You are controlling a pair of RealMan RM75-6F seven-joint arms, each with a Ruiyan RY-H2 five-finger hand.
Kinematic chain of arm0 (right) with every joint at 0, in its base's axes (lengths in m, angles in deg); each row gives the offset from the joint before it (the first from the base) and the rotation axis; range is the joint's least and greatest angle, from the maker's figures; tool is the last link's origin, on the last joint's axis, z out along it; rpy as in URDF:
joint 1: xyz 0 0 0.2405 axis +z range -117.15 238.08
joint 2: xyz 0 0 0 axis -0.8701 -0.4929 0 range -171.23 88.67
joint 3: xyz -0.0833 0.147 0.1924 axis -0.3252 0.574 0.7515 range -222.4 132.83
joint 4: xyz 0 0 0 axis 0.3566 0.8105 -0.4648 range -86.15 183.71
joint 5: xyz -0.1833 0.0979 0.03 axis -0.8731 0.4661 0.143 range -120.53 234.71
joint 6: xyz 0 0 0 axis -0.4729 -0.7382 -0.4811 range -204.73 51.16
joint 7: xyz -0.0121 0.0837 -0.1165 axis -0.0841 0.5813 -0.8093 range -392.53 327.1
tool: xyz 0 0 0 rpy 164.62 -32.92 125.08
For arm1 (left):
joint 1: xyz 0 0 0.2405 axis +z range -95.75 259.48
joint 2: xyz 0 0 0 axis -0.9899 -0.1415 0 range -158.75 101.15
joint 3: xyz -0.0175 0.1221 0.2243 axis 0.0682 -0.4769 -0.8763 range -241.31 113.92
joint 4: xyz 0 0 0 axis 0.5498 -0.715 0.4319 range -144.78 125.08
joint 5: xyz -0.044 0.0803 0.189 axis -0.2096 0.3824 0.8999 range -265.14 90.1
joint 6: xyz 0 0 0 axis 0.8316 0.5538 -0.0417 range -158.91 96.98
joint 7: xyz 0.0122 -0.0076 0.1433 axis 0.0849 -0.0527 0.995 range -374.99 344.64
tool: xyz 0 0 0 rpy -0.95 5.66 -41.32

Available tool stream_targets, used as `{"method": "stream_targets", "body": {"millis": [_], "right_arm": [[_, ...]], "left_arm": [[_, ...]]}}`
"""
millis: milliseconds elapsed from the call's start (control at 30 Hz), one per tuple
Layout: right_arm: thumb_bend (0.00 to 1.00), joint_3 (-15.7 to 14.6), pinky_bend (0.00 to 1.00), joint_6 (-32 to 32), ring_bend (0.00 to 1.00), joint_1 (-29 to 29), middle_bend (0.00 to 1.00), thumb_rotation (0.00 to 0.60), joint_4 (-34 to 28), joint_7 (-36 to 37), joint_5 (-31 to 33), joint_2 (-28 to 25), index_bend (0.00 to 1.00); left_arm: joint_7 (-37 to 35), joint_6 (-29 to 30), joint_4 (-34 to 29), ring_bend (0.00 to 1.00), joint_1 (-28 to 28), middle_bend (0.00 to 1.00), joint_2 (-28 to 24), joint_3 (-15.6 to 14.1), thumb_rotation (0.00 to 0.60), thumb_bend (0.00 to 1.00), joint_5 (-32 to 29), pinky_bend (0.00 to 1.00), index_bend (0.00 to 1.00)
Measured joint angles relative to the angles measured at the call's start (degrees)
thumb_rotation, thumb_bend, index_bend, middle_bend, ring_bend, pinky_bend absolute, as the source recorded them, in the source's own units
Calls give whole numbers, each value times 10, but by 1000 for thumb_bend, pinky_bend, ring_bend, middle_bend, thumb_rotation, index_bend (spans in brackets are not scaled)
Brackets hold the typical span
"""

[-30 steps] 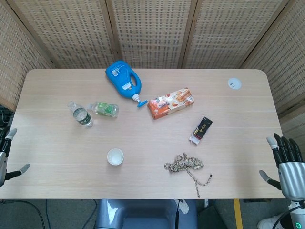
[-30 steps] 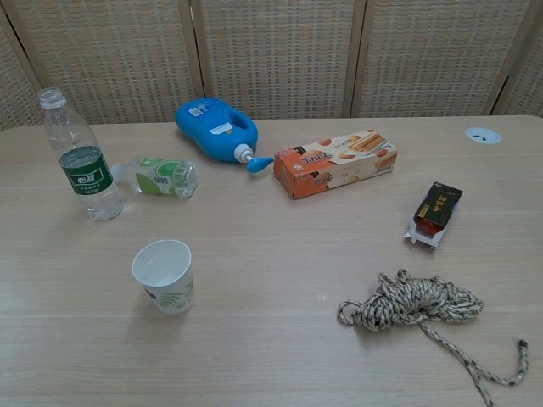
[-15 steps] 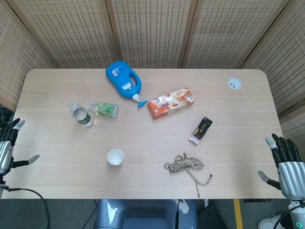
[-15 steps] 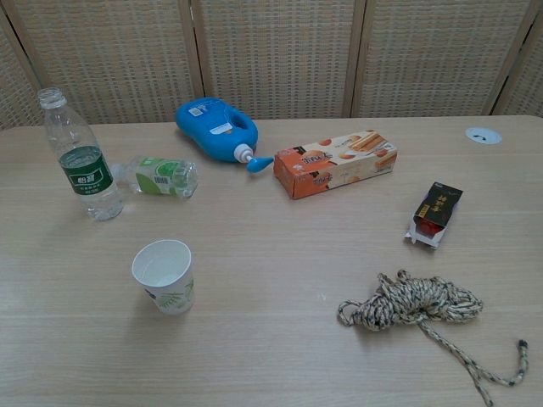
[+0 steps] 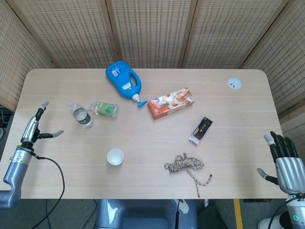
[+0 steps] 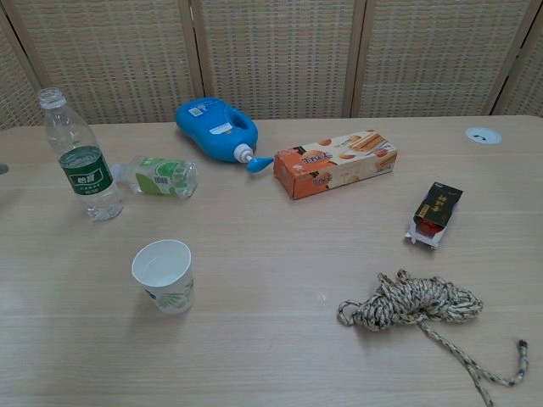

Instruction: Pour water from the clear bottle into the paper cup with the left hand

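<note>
The clear bottle (image 5: 81, 114) (image 6: 81, 157) with a green label stands upright and uncapped on the left part of the table. The white paper cup (image 5: 115, 157) (image 6: 165, 275) stands upright in front of it, nearer the front edge. My left hand (image 5: 33, 130) hovers over the table's left edge, fingers spread and empty, well left of the bottle. In the chest view only a sliver of it shows at the left border. My right hand (image 5: 283, 162) hangs off the table's right front corner, fingers apart, holding nothing.
A small green-labelled bottle (image 5: 106, 109) lies on its side right beside the clear bottle. Behind are a blue detergent jug (image 5: 123, 79) and an orange snack box (image 5: 170, 102). A dark packet (image 5: 201, 129) and a rope coil (image 5: 186, 165) lie to the right.
My left hand has come down and moved inward toward the bottle. The right hand barely shifted. Objects on the table have stayed put.
</note>
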Motion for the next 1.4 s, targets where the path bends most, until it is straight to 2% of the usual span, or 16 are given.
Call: {"method": "stream_targets", "body": {"millis": [267, 767, 1133, 1400], "right_arm": [[0, -1, 0, 7, 0, 2, 0, 600, 2, 2, 4, 2, 0], [0, 8, 0, 36, 0, 12, 0, 600, 10, 17, 39, 2, 0], [0, 18, 0, 52, 0, 19, 0, 600, 22, 36, 63, 0, 0], [0, 22, 0, 60, 0, 23, 0, 600, 29, 40, 76, 2, 0]], "left_arm": [[-64, -41, 74, 0, -36, 0, 72, 16, 600, 0, -20, 0, 0], [-101, -91, 197, 0, -99, 0, 167, 23, 600, 0, -22, 0, 0], [-152, -102, 271, 0, -126, 0, 217, 19, 600, 27, -12, 0, 0], [-164, -95, 318, 0, -147, 0, 257, 29, 600, 48, -18, 1, 0]]}}
